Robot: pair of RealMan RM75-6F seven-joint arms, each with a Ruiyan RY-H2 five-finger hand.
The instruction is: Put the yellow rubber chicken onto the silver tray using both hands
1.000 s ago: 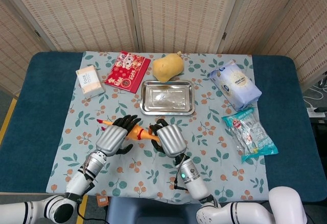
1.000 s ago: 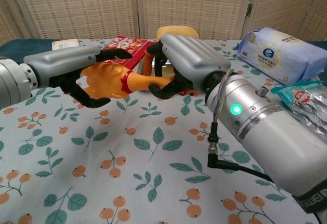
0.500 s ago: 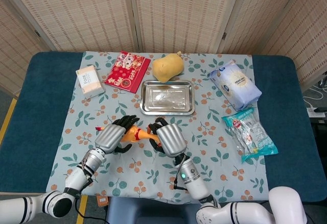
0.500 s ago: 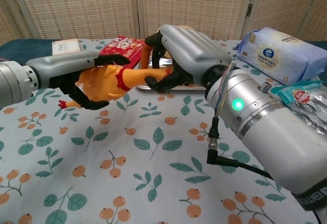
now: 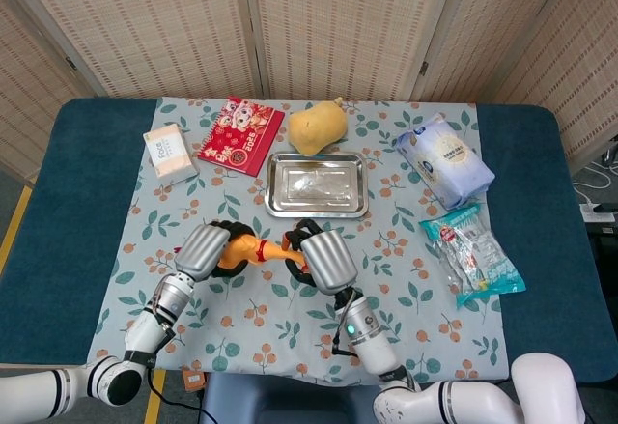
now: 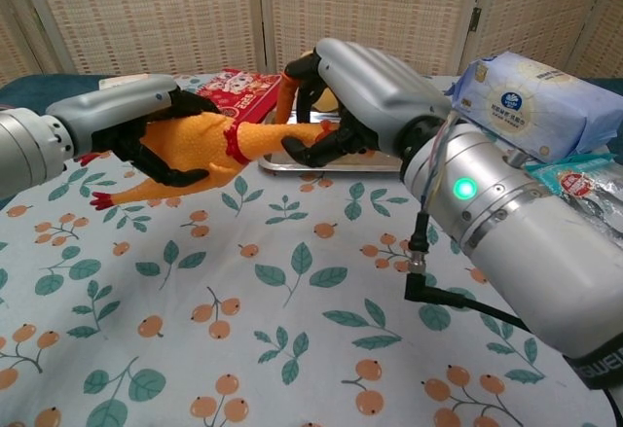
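The yellow rubber chicken [image 6: 200, 150] hangs above the cloth, stretched between both hands. My left hand [image 6: 136, 130] grips its body, seen from above as the left hand [image 5: 205, 248]. My right hand [image 6: 365, 96] grips its neck and head end, shown in the head view as the right hand [image 5: 323, 259]. A short bit of the chicken [image 5: 246, 249] shows between the hands there. The silver tray [image 5: 317, 184] lies bare on the cloth just beyond the hands; in the chest view only a strip of the tray [image 6: 375, 161] shows behind my right hand.
A yellow plush toy [image 5: 316, 126] sits behind the tray, a red notebook [image 5: 240, 134] and a tissue box [image 5: 167, 153] to the left. A blue-white wipes pack [image 5: 443, 161] and a snack bag [image 5: 473, 252] lie to the right. A floral cloth [image 5: 290, 318] covers the table.
Both hands have barely moved. The chicken now hangs straighter, its feet dangling to the left.
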